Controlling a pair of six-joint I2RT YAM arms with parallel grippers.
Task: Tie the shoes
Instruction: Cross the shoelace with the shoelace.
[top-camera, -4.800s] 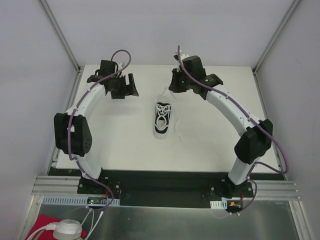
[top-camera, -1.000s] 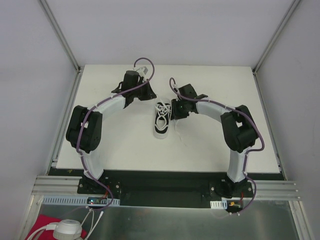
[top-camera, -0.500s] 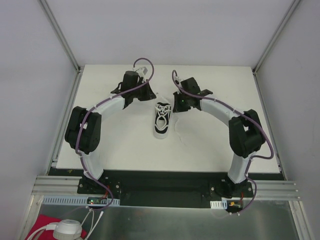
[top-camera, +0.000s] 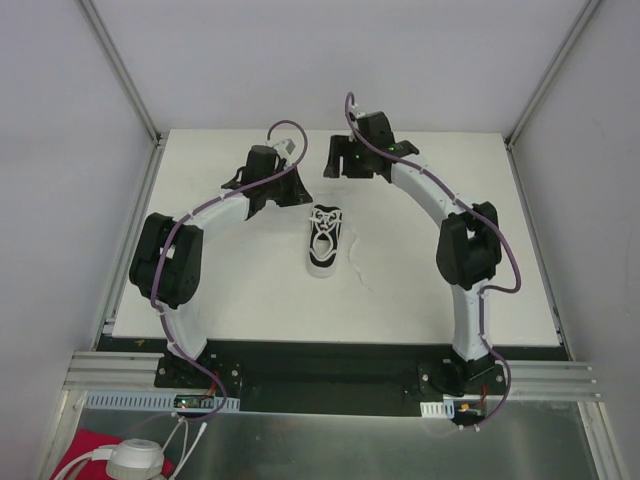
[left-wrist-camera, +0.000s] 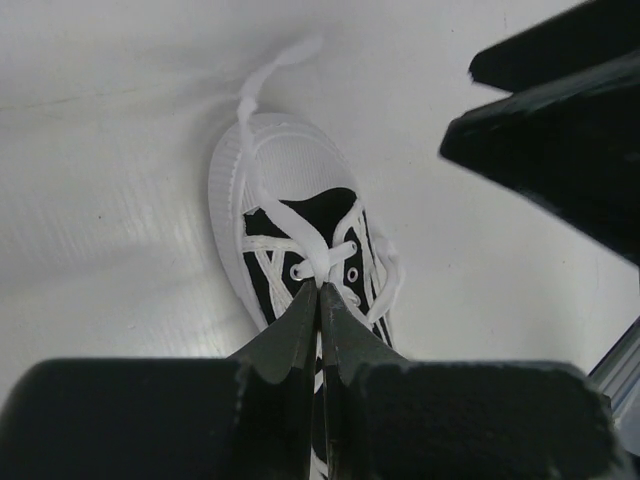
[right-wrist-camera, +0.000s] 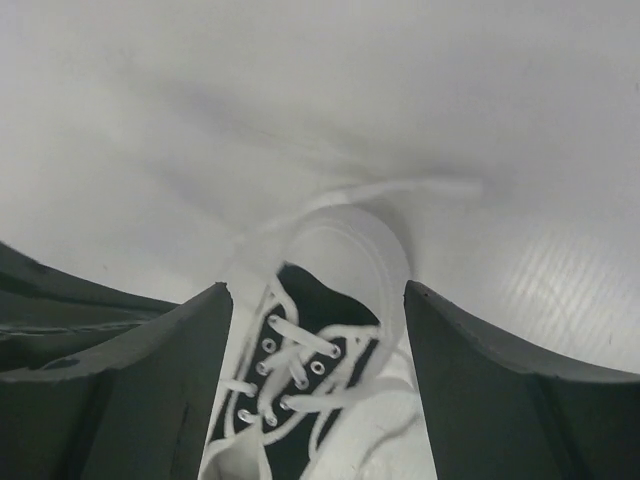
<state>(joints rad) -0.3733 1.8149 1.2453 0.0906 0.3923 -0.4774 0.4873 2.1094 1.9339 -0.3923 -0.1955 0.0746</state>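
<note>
One sneaker (top-camera: 324, 240); one left gripper (left-wrist-camera: 320, 285), closed; one right gripper (right-wrist-camera: 318, 292), spread.

The left arm (top-camera: 212, 212) rises from its base at the near left, bends at the elbow and reaches toward the far middle. Its left pincer (top-camera: 290, 188) points down and to the right, jaws pressed together, fingertips (left-wrist-camera: 290, 335) meeting. The right arm (top-camera: 425, 190) arcs up from the near right, elbow out, and stretches farther back. The right pincer (top-camera: 338, 160) hangs tilted down toward the left, its fingers (right-wrist-camera: 150, 380) spread wide.
</note>
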